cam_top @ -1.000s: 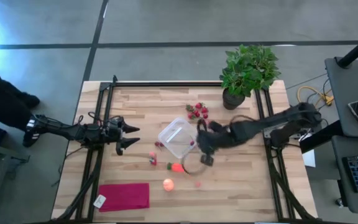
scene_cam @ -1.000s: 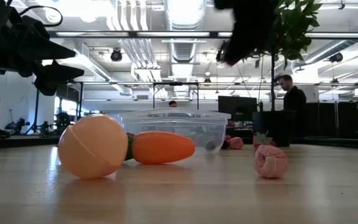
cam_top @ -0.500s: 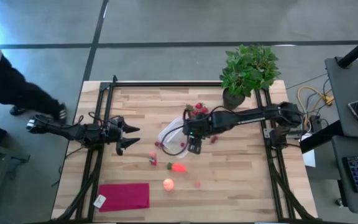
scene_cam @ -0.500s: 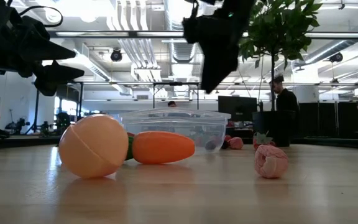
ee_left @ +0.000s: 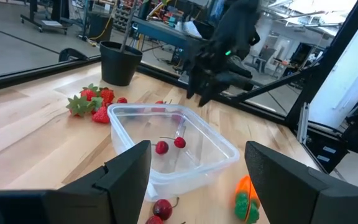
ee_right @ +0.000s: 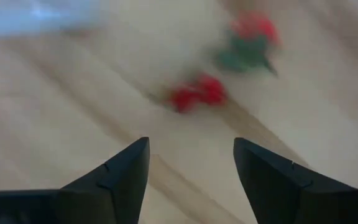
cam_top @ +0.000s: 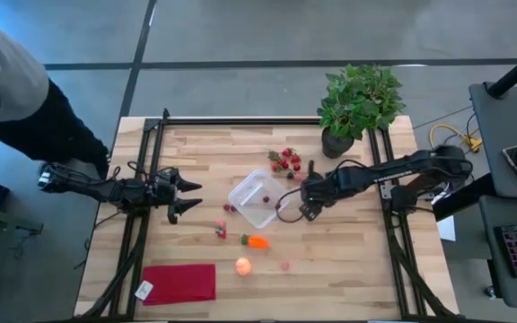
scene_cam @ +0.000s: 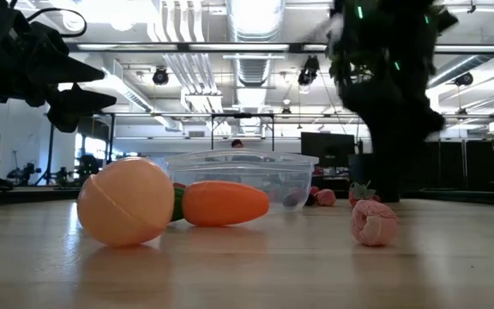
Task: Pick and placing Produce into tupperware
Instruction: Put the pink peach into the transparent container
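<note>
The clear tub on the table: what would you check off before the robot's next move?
1. Tub upright, open on top: ok.
2. Cherries already inside tub: ok.
3. Right tool open, nothing in it: ok.
4. Left tool open, waiting clear of tub: ok.
5. Carrot and round fruit inside tub: not ok, both on the table.
6. Which piece is next: cannot tell.

Counting one clear container [cam_top: 257,198] with two cherries [ee_left: 169,145] inside, one carrot [cam_top: 258,240], one round peach-colored fruit [cam_top: 242,265], a cluster of maybe five strawberries [cam_top: 286,161] (hard to tell exactly), one potted plant [cam_top: 357,106], one red cloth [cam_top: 179,282], two robot arms
</note>
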